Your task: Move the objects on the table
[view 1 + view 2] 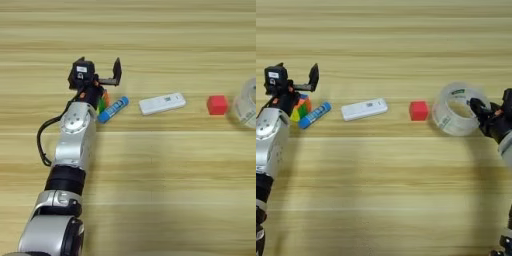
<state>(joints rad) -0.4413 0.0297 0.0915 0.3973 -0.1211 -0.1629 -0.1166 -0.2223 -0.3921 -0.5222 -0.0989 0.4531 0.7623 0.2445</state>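
Note:
My left gripper (pixel 100 74) is open and hovers just behind the multicoloured puzzle cube (pixel 302 106), which the wrist largely hides. A blue glue stick (pixel 113 109) lies slanted beside the cube. To its right come the flat white rectangular stick (pixel 162 103) and then the small red cube (pixel 418 110). The clear tape roll (pixel 458 109) is tilted up at the right. My right gripper (pixel 485 112) is shut on its right wall, with one finger inside the ring.
The things lie in one row across the middle of the wooden table (pixel 386 190). My left arm (pixel 70 165) reaches up from the bottom left corner, and the right arm enters at the right edge.

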